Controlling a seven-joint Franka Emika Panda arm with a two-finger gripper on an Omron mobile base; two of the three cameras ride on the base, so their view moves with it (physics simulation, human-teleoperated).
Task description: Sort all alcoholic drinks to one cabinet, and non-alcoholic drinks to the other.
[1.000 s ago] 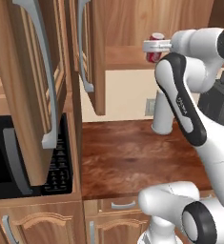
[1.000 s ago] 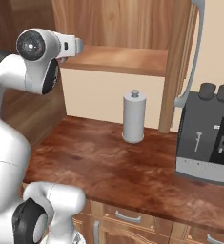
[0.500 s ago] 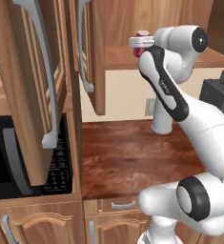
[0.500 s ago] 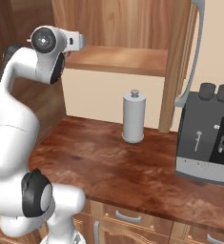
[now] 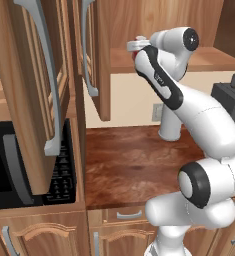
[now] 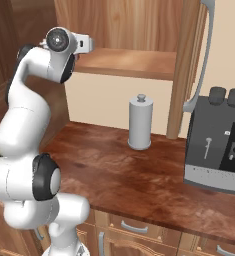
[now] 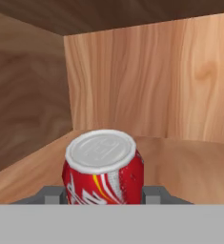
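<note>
Sitting upright between the jaws: red soda can (image 7: 104, 167).

Arm: white, dark joints, raised high, elbow bent, forearm reaching up to shelf level. Wrist: level, aimed into the open cabinet. Gripper (image 7: 103, 195): jaws partly closed, clamped on either side of a red can (image 7: 104, 167).

Wood counter (image 6: 139, 175) w/ grey canister (image 6: 140, 122), coffee machine (image 6: 218, 140)

free: we see bare cabinet shelf (image 7: 189, 162) right of soda can (image 7: 104, 167) | blocked: cabinet walls left, behind
</note>
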